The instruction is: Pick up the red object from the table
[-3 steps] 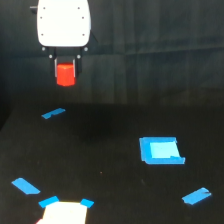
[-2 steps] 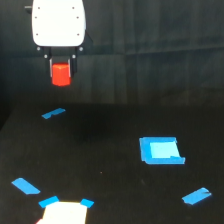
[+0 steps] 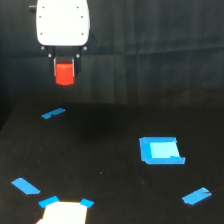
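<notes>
**Block is hanging in the gripper, clear of the table**

The gripper (image 3: 65,67) is gripping the red block (image 3: 65,74) high at the exterior view's upper left, under the white arm housing (image 3: 63,22). Its two dark fingers (image 3: 54,64) are pressing against the block's sides, closed to just the block's width, with the lower part of the block showing below them. The block is hanging well above the black table (image 3: 110,165), touching nothing else.

Judging by its looks, the block is small, stiff and light, likely wood or plastic, so it should not be sagging or deforming under the squeeze. Its sides look smooth, so slipping is the main risk; whether they are flat or rounded is too blurred to tell. The side grip, with the fingers opposite each other, seems the sensible hold for a piece narrower than the jaws.

Counting what is lying here: one red block, one blue square (image 3: 161,150) at the right, three loose blue tape strips, and two more blue tabs flanking one white patch (image 3: 62,212) at the bottom edge. The pick-up itself is looking done.
</notes>
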Robot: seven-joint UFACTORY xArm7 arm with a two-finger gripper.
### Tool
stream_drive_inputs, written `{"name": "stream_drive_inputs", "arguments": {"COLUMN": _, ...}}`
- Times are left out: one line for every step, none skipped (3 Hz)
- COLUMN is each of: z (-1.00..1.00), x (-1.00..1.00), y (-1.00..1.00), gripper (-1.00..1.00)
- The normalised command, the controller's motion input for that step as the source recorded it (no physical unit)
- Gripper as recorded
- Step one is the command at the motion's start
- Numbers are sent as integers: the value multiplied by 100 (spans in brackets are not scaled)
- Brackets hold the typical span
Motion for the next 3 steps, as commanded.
{"name": "stream_drive_inputs", "arguments": {"z": 100, "x": -62, "y": -7, "gripper": -100}}
{"name": "stream_drive_inputs", "arguments": {"z": -1, "x": -20, "y": 29, "gripper": -100}}
{"name": "stream_drive_inputs", "arguments": {"z": 91, "x": 45, "y": 12, "gripper": -100}}
